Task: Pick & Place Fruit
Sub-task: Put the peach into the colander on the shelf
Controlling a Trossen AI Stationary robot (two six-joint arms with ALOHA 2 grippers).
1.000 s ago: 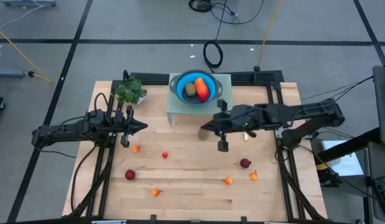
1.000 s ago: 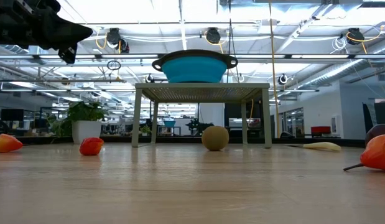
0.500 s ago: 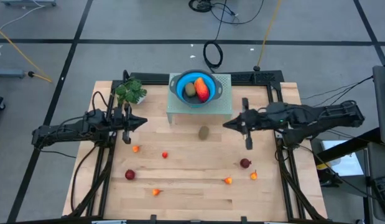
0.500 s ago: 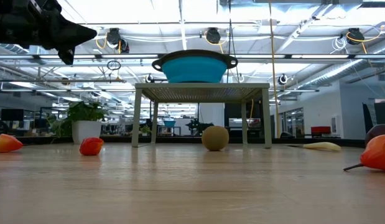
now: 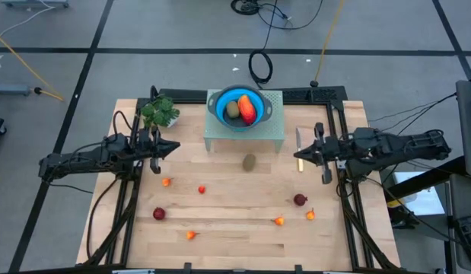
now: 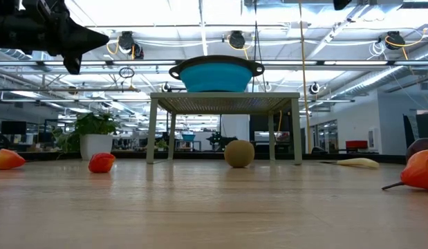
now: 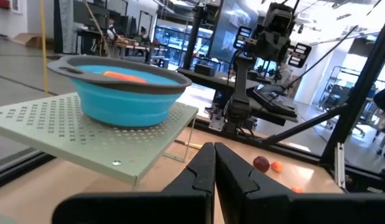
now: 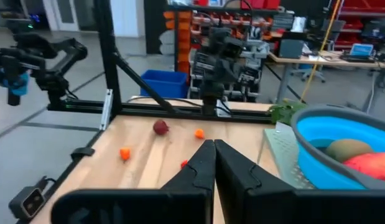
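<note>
My right gripper (image 5: 301, 156) hangs with its fingers (image 8: 208, 163) pinched together on nothing, just beyond the right side of the perforated stand (image 5: 274, 131), above the table's right margin. My left gripper (image 5: 174, 147) is likewise closed and empty, finger (image 7: 211, 167) against finger, off the stand's left side, near the leafy bunch (image 5: 160, 113).

On the stand sits the blue bowl (image 5: 217, 110), holding one kiwi (image 5: 233, 109) and the long orange-red piece (image 5: 246, 109). The second kiwi (image 5: 249, 161) lies on bare wood just in front of the stand, between my two grippers and touching neither.

Farther out from the stand, toward the table's near edge, the small fruit is scattered well apart: a dark red round one (image 5: 300, 199) and tiny orange pieces (image 5: 310, 215) on the right, another dark red one (image 5: 158, 214) on the left. Open board lies between them.
</note>
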